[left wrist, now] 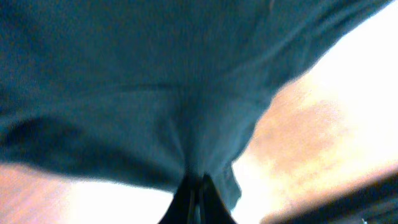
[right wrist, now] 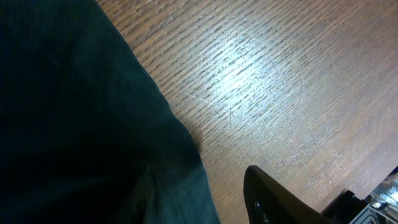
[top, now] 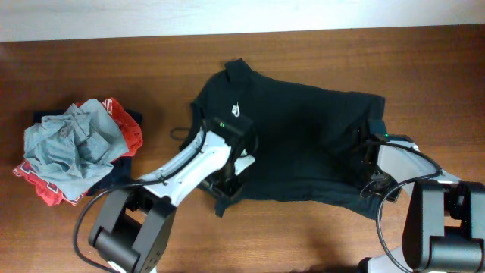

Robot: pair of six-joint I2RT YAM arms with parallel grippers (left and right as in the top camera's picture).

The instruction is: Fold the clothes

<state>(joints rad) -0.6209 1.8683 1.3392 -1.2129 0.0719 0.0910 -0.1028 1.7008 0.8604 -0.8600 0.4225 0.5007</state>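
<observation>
Nearest on the wooden table [top: 303, 243], the left pincer [left wrist: 200, 190] is clamped tight on the near-left hem of the black T-shirt [top: 303, 129], and the fabric gathers into creases that run to the closed tips. The cloth there is raised off the table, with bare wood showing beneath it in the left wrist view. At the near-right corner of the garment, the right pincer [right wrist: 199, 177] stands partly parted and holds nothing. 1 finger [right wrist: 267, 199] is over bare wood, the other is dim against the dark cloth, and the shirt's edge lies between the 2. The T-shirt is spread across the centre and right of the table, wrinkled, with its small white logo [top: 236, 110] toward the far left of the body. Well apart at the left lies a crumpled pile of garments [top: 76, 148]: grey-blue on top, red-and-white and navy beneath.
</observation>
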